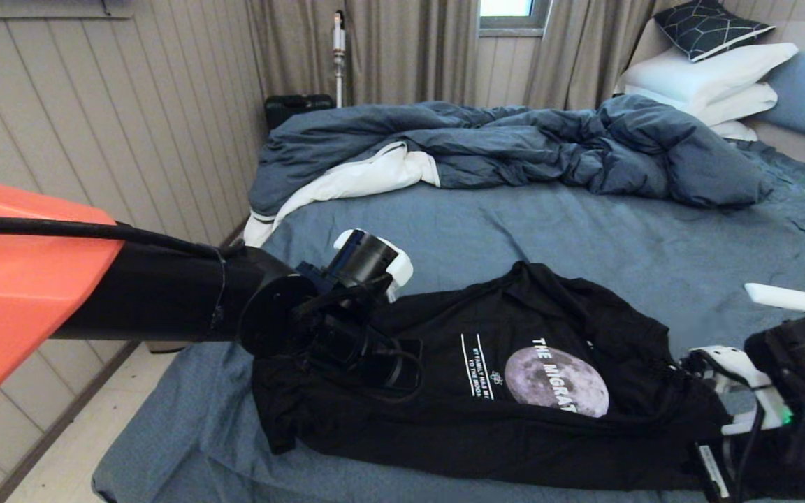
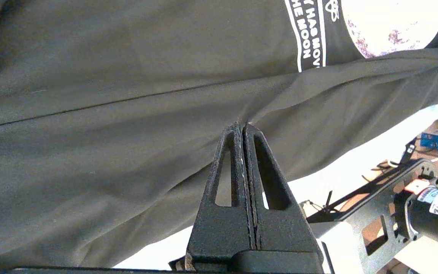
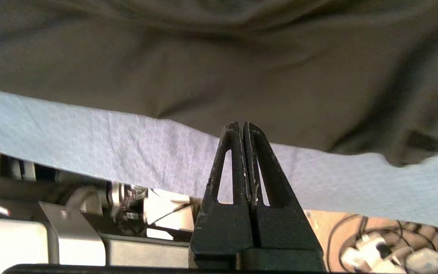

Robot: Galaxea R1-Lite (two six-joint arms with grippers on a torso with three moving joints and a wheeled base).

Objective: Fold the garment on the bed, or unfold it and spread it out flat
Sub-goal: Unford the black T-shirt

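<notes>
The black T-shirt lies bunched across the near part of the bed, moon print up, close to the near edge. The left gripper is at the shirt's left end with its fingers pressed together on a fold of the cloth, so it looks like it is pinching the shirt. The right gripper is at the right end, fingers also pressed together, but I cannot tell if any cloth is caught in them. To do this well, I think both ends should be held firmly and pulled apart evenly, so the shirt goes flat without twisting. There is lots of open sheet farther back. The duvet is heaped far away.
</notes>
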